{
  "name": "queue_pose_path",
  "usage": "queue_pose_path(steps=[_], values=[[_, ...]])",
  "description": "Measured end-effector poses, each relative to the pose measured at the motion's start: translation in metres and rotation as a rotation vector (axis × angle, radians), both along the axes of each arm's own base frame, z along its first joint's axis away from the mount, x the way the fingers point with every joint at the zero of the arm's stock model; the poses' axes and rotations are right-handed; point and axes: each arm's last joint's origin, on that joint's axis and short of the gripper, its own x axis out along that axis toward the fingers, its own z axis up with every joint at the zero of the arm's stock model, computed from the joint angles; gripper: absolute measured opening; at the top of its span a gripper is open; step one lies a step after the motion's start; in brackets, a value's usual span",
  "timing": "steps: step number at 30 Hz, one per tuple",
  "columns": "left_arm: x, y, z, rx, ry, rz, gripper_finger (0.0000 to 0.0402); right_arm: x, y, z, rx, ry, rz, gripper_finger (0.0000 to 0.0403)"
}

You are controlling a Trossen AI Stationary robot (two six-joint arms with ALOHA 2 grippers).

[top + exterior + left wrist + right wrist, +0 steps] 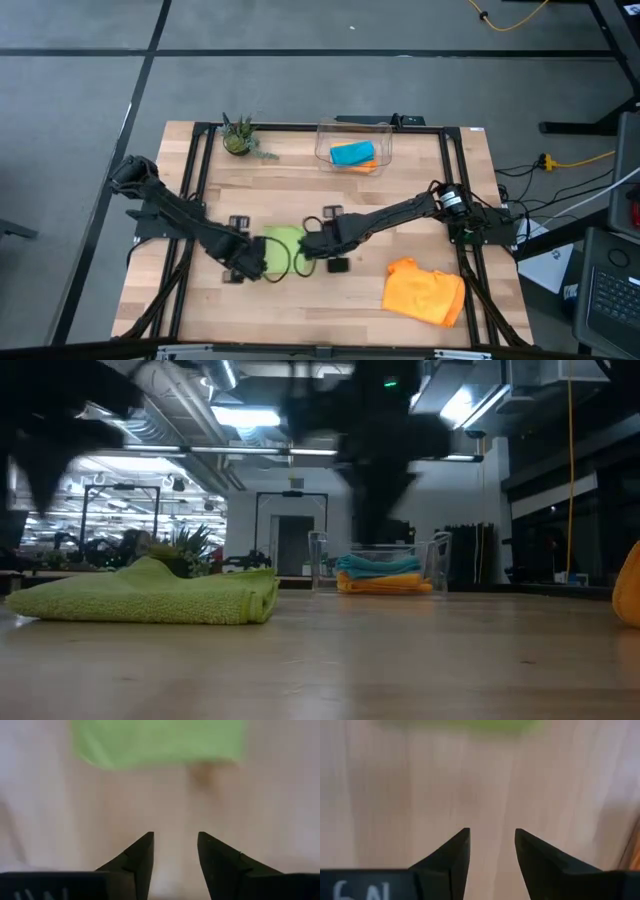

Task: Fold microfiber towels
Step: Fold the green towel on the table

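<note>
A clear plastic bin (354, 143) stands at the far side of the wooden tabletop (300, 190), holding a teal blue towel (352, 152) folded on top of a folded orange towel (364, 166); the level view shows the same pair stacked flat inside the bin's clear walls, teal (378, 566) above orange (386, 585). A small potted plant (238, 137) sits to the bin's left along the same far edge.

Near the middle of the tabletop lies the lime green towel (282, 248), doubled over into a low, thick pad with a rounded fold at one end, seen edge-on in the level view (150, 596). A second orange towel (425, 290) lies loose and rumpled toward the near right corner, well apart from the green one.

Both dark arms reach in low from opposite sides and meet at the green towel. The left pincer (250, 262) sits at the towel's left edge, its two dark fingers (137, 860) parted by a narrow gap and holding nothing, with bare wood between them and the green cloth just ahead. The right pincer (312, 245) sits at the towel's right edge, its arm stretched across from the right-hand frame; its fingers (455, 855) likewise stand slightly apart and empty over bare wood, a strip of green visible beyond their tips.
</note>
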Motion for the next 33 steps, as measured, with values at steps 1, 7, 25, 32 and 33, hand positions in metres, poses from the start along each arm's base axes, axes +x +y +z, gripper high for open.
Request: queue_pose_path(steps=[1,7,25,32,33], values=[[-0.005,-0.003,0.003,-0.039,0.022,0.003,0.0143,-0.007,-0.001,0.001,0.011,0.057,-0.038,0.0157],[-0.031,-0.018,0.026,-0.147,-0.052,0.059,0.0143,-0.025,0.012,0.012,-0.007,0.125,-0.074,0.0149],[-0.069,-0.033,-0.023,-0.219,-0.607,0.093,0.0143,-0.062,0.049,-0.015,0.330,-0.815,-0.039,0.0141],[-0.053,-0.032,-0.036,-0.130,-0.748,-0.057,0.0143,-0.042,0.058,-0.042,0.258,-0.898,0.132,0.0141],[-0.051,-0.033,-0.037,-0.114,-0.763,-0.084,0.0143,-0.036,0.059,-0.044,0.229,-0.902,0.154,0.0141]])
